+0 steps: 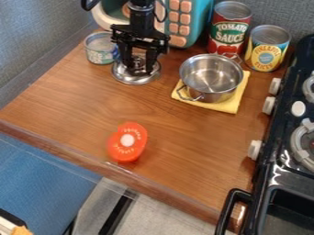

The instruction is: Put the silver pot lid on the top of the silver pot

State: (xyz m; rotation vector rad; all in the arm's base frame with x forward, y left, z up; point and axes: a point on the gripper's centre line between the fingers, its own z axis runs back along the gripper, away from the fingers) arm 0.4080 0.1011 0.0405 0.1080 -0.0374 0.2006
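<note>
Black handle [227,207] sits lower right | silver pot lid [126,77] lies upper left, gripper [140,69] over it, grip state indeterminable | silver pot [211,78] stands upper right on yellow cloth [227,106]

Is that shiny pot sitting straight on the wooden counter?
No, the silver pot sits on a folded yellow cloth, which lies between it and the counter.

Wooden counter [178,147]: yellow cloth [226,105], silver lid [136,81], three cans [230,25], red object [126,151], teal toy [201,17].
</note>
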